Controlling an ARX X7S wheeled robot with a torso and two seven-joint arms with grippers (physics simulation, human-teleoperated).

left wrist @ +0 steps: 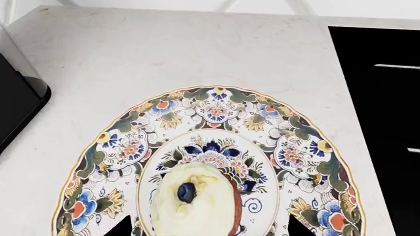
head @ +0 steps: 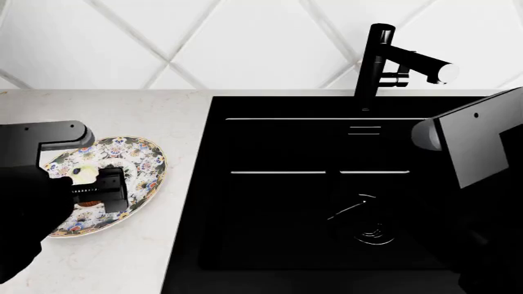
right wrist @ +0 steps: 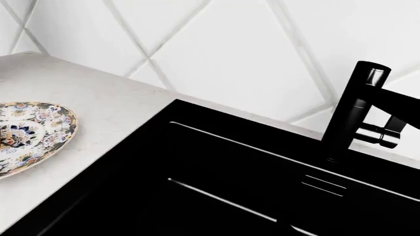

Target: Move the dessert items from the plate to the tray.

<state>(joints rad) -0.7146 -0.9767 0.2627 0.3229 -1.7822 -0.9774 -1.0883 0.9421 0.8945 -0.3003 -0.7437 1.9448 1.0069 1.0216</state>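
Note:
The floral plate lies on the pale counter, and a cupcake with white frosting and a dark dot sits at its centre. My left gripper hangs open right over the plate. Its two black fingertips stand wide on either side of the cupcake without touching it. In the head view the left gripper covers the middle of the plate, hiding part of the cupcake. A glossy black corner of the tray shows beside the plate. My right arm is raised over the sink; its fingers do not show.
A black sink basin fills the counter just right of the plate, with a black faucet at its back. A white tiled wall rises behind. The plate and the sink also appear in the right wrist view.

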